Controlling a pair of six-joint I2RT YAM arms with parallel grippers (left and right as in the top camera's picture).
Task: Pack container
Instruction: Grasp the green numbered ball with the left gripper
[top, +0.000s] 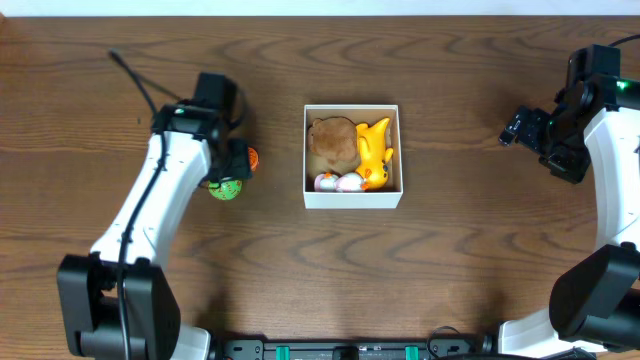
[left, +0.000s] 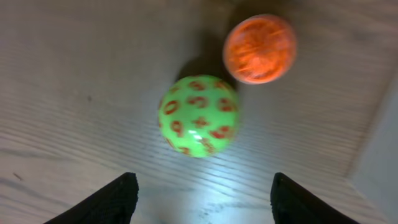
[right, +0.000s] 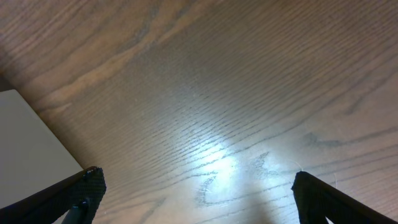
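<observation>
The container (top: 352, 198) is a white square box with a tan inside, at the table's middle. It holds a brown toy (top: 330, 141), a yellow toy (top: 374, 150) and two small egg-like toys (top: 338, 182). A green ball with orange marks (top: 225, 189) and an orange ball (top: 252, 158) lie on the table left of the box. In the left wrist view the green ball (left: 199, 116) and the orange ball (left: 260, 49) lie just ahead of my open, empty left gripper (left: 202, 199). My right gripper (right: 196, 193) is open and empty over bare wood, far right of the box.
The white box wall shows at the right edge of the left wrist view (left: 382, 155) and at the left edge of the right wrist view (right: 28, 149). A black cable (top: 135, 80) runs along the left arm.
</observation>
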